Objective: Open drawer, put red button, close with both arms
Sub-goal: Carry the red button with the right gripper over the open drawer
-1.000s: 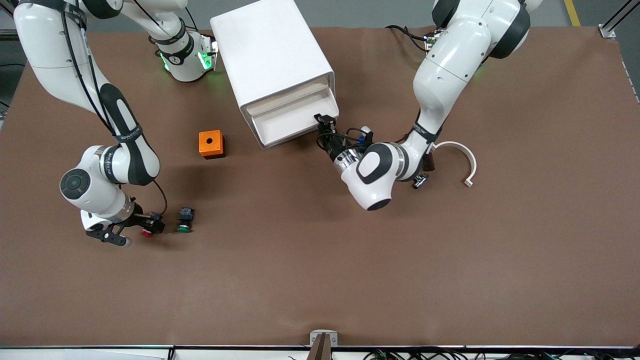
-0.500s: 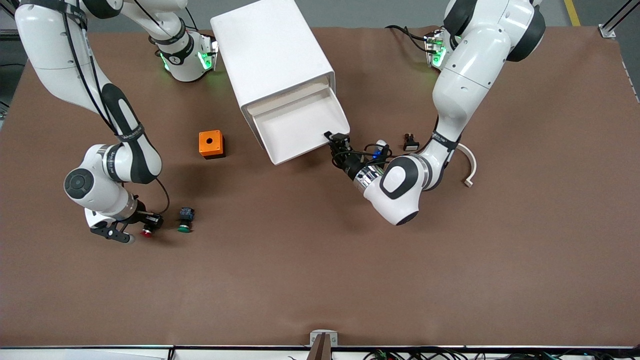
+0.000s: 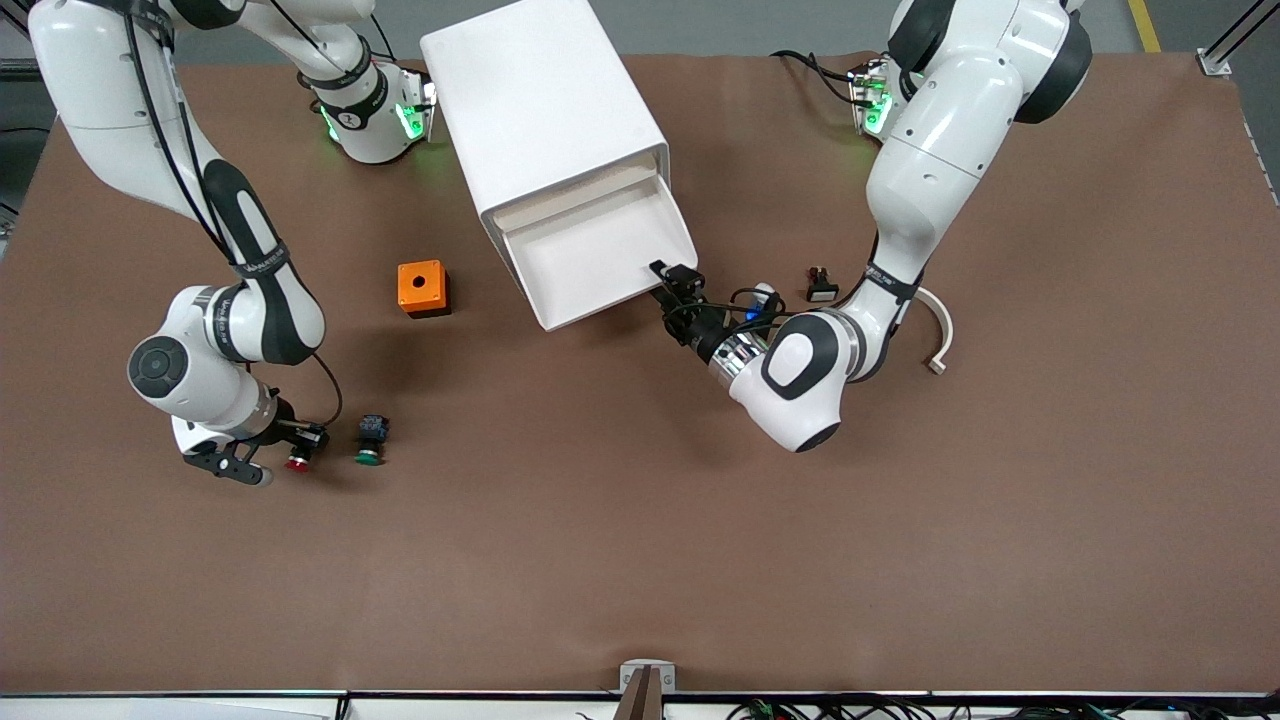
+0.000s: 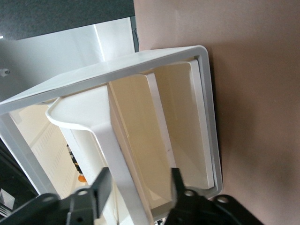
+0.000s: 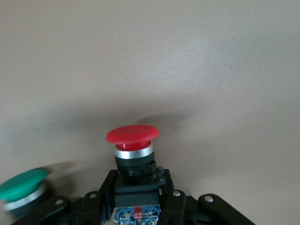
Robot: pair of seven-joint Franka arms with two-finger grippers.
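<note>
Red button point(image 5: 132, 134) sits clamped in the right gripper point(image 3: 300, 447) at lower left (ready for transfer); the left gripper point(image 3: 682, 287) releases the drawer point(image 3: 600, 252) lip mid-frame, leaving it open.

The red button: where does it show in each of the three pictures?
Front view: the red button lies on the table at the right arm's end, in the right gripper, beside the green button.
Right wrist view: the red button sits between the gripper's fingers.
Left wrist view: not in it; only the drawer.
Shared landmark: the green button.
</note>
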